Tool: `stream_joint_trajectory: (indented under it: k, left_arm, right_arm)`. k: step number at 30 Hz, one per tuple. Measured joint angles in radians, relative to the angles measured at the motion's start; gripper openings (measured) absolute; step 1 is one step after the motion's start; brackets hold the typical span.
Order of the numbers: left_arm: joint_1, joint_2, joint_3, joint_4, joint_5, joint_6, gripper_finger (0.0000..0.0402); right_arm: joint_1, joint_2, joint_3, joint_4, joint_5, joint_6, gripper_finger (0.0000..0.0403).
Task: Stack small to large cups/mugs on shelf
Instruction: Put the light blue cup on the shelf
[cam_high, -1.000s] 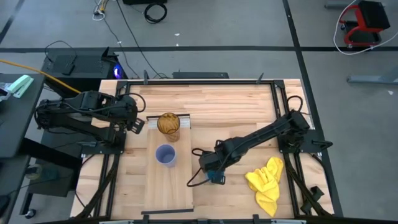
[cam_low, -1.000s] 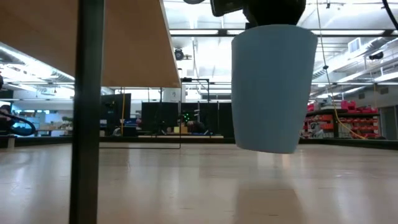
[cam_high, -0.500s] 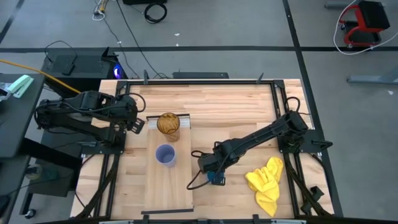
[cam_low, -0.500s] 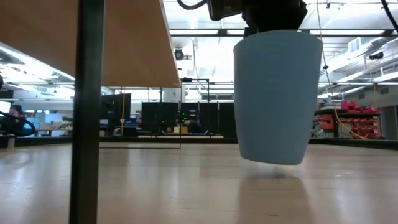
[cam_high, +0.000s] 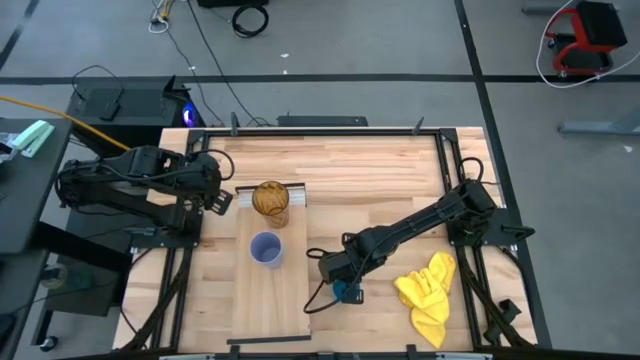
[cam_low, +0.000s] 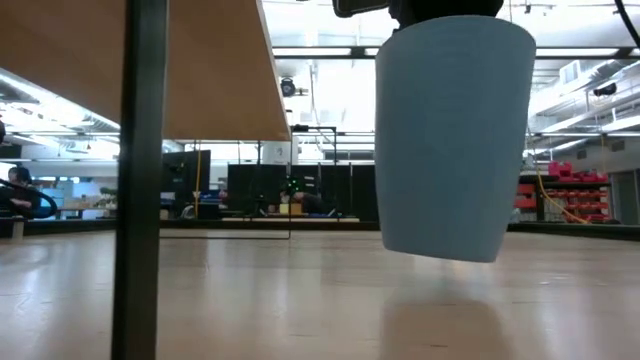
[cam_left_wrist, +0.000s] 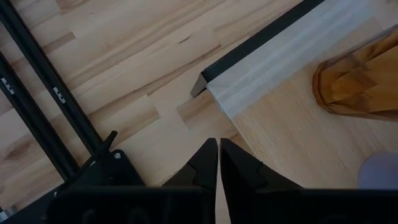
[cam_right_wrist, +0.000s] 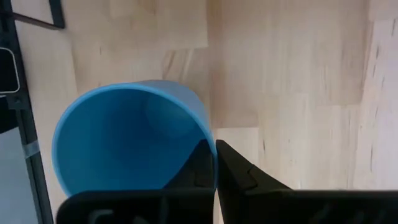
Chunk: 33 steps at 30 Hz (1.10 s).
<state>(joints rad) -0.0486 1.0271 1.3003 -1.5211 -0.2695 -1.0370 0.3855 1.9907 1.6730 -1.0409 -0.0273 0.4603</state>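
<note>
The short blue cup (cam_right_wrist: 130, 140) hangs from my right gripper (cam_right_wrist: 214, 147) above the table right of the shelf (cam_high: 272, 300); it fills the low view (cam_low: 455, 140) and shows in the high view (cam_high: 347, 291). My right gripper (cam_high: 338, 270) is shut on it. The amber tumbler (cam_high: 271, 200) stands upright on the shelf's far end by the white strip (cam_left_wrist: 292, 50). The lavender cup (cam_high: 266, 248) stands upright on the shelf nearer the front. My left gripper (cam_left_wrist: 218, 155) is shut and empty, at the shelf's far left corner (cam_high: 222, 200). My right gripper pinches the blue cup's rim (cam_right_wrist: 208, 134), one finger inside the cup and one outside its wall. The fingers come from above, pointing down. The cup hangs below them with its mouth up, slightly tilted, its bottom (cam_low: 440, 250) clear of the table.
A yellow cloth (cam_high: 428, 290) lies crumpled near the table's front right. Black frame rails (cam_high: 447, 170) run along the table's sides. The shelf stands raised on a dark leg (cam_low: 140, 180) in the low view. Bare wood lies between shelf and cloth.
My right gripper has carried the blue cup a little toward the table's near edge, staying shut on it. The cup shows larger in the low view and stays clear of the table.
</note>
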Motion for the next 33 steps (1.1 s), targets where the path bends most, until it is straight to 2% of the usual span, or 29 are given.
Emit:
stream_joint_trajectory:
  k: [12, 20, 25, 29, 33]
  left_arm:
    - [0.000, 0.000, 0.000, 0.057, -0.007, 0.036, 0.0013]
    - [0.000, 0.000, 0.000, 0.050, -0.007, 0.039, 0.0023]
    - [0.000, 0.000, 0.000, 0.010, -0.007, 0.039, 0.0021]
    - [0.000, 0.000, 0.000, -0.034, -0.007, 0.027, 0.0014]
    - [0.000, 0.000, 0.000, -0.034, -0.007, 0.027, 0.0013]
  right_arm:
    - [-0.003, 0.001, 0.000, -0.002, -0.001, -0.010, 0.0003]
    - [-0.005, 0.001, 0.000, -0.004, 0.009, -0.009, 0.0003]
    - [-0.010, -0.001, 0.007, -0.065, 0.026, -0.002, 0.0003]
    - [-0.010, -0.002, 0.094, -0.204, 0.026, -0.015, 0.0003]
    - [-0.010, -0.003, 0.266, -0.349, 0.030, -0.042, 0.0003]
